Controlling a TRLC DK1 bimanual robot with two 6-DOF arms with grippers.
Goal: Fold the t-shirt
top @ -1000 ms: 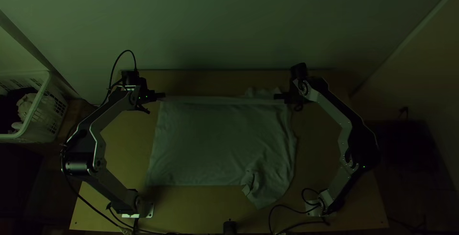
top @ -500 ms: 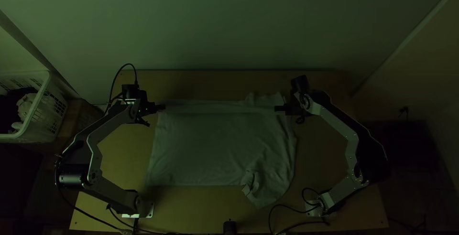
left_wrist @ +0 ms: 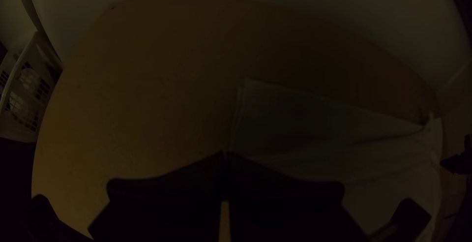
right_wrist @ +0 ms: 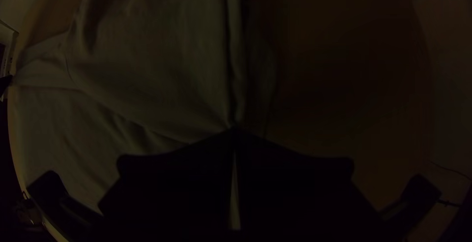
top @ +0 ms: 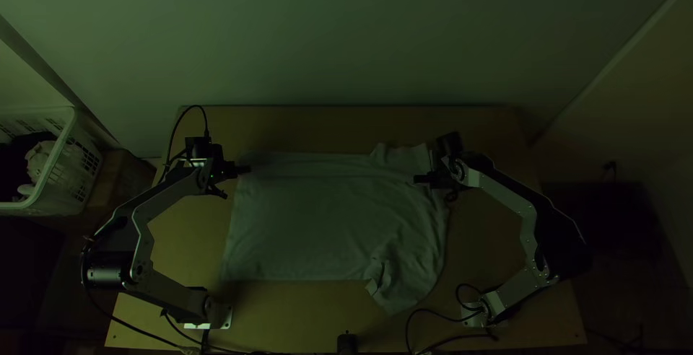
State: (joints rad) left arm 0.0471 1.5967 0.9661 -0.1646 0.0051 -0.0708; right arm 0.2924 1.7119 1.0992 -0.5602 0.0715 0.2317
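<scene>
- Left pincer [top: 247,169] and right pincer [top: 419,179] are closed on the t-shirt [top: 317,225], on the bench [top: 289,315].
- Uneven release could skew the upper layer; dragging could bunch it.

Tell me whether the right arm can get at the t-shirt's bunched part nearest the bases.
Probably yes: the bunched part lies with nothing over it, though the right gripper is shut on the t-shirt farther out and would likely need to release it first.
</scene>
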